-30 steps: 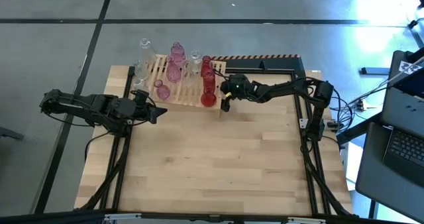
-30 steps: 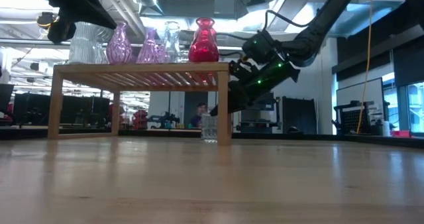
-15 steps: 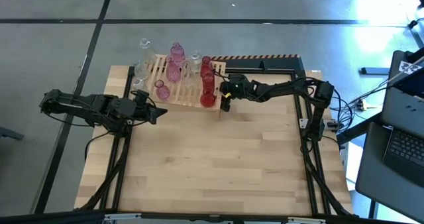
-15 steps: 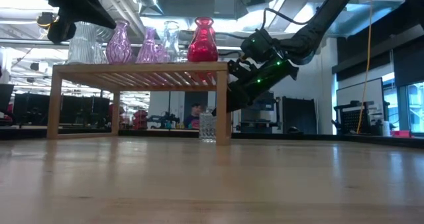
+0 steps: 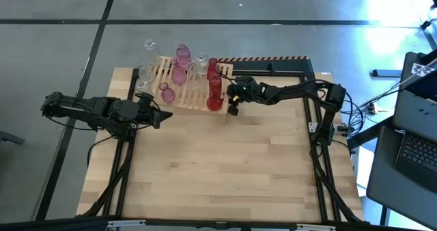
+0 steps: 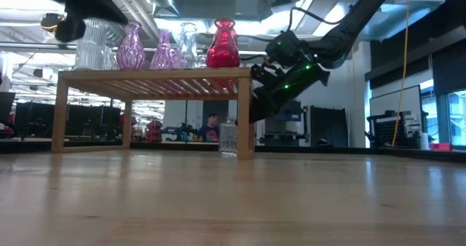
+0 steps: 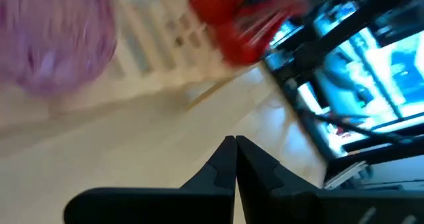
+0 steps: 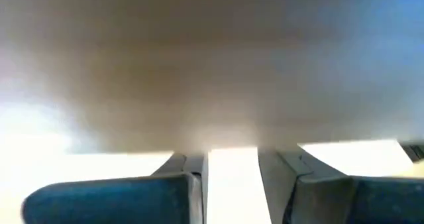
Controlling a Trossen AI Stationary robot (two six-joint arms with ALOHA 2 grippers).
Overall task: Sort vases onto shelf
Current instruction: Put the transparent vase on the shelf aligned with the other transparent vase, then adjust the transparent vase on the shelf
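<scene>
Right gripper (image 6: 244, 118) nearly closed around a small clear vase (image 6: 228, 138) at the shelf's (image 5: 186, 87) right front corner: light, slippery, breakable glass, best held mid-body

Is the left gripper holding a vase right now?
No, the left gripper is shut with its fingertips pressed together and nothing between them, above bare tabletop.

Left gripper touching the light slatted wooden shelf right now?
Apart. In the left wrist view, the shut left gripper has bare tabletop between its tips and the shelf. The high view also shows a gap.
</scene>
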